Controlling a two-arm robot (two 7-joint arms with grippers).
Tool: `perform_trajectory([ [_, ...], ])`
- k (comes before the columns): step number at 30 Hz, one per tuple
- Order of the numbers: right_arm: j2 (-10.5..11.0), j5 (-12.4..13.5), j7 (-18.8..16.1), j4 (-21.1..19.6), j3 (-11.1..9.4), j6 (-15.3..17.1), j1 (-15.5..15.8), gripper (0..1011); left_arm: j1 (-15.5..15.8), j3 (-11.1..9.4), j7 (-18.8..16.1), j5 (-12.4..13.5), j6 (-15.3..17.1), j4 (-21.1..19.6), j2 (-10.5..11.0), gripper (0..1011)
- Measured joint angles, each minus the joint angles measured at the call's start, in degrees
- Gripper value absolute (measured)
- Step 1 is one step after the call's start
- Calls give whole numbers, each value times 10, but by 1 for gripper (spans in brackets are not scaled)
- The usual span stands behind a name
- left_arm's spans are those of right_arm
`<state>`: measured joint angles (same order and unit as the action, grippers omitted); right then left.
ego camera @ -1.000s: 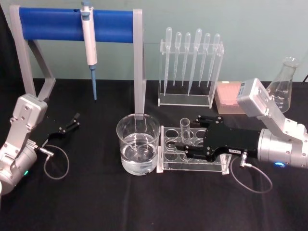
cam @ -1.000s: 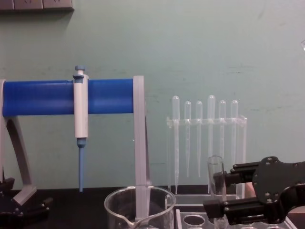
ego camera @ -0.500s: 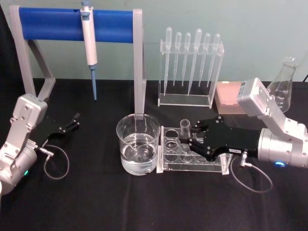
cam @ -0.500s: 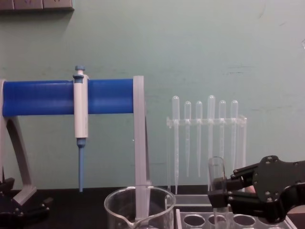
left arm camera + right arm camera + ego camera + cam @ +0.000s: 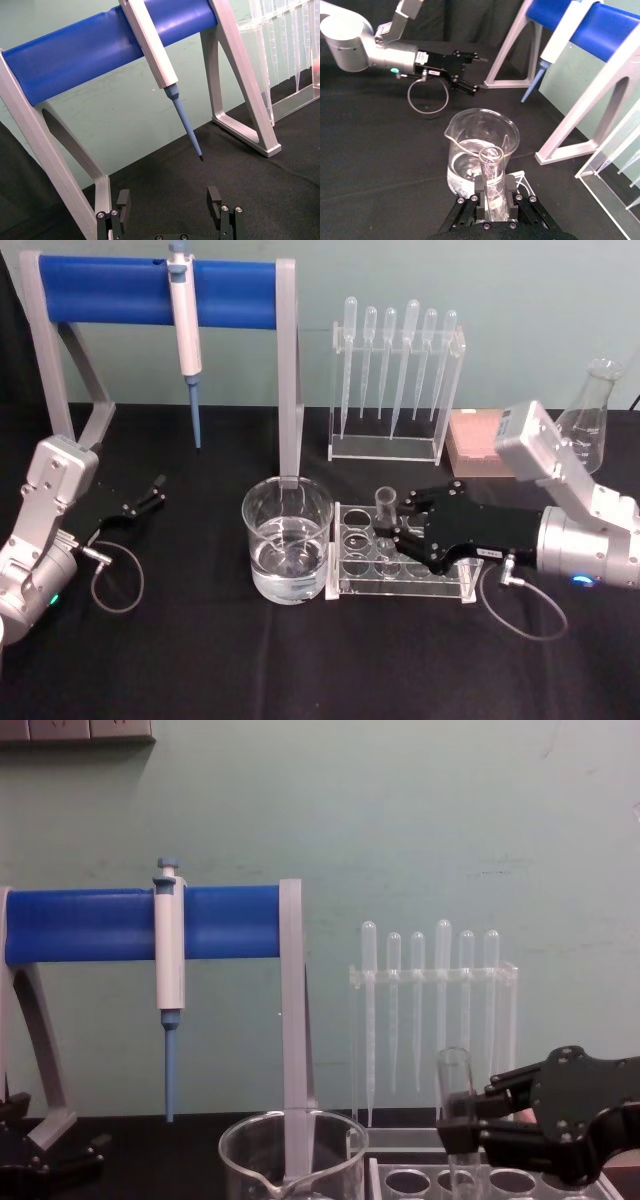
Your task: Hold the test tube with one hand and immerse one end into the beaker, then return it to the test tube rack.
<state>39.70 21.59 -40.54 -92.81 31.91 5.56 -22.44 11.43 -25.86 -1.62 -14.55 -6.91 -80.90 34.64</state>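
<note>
Head view: the wide clear glass beaker is about a third full of clear liquid. At its 3 o'clock, the long clear glass test tube stands upright in the clear multi-hole rack, clamped by the black right gripper.

Left wrist view: the parked left gripper has its fingers apart.

Chest view: the fingers pinch the tube mid-height.

A second ago they straddled it, spread; the tube stays in its hole.
</note>
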Motion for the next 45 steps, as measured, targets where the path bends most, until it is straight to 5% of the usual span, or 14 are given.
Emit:
perform_trajectory([
  [30, 30, 118, 9, -34, -42, 72, -23, 241, 0, 0, 0, 0, 0, 0, 0, 1000],
  [45, 46, 141, 18, -59, -35, 94, -61, 241, 0, 0, 0, 0, 0, 0, 0, 1000],
])
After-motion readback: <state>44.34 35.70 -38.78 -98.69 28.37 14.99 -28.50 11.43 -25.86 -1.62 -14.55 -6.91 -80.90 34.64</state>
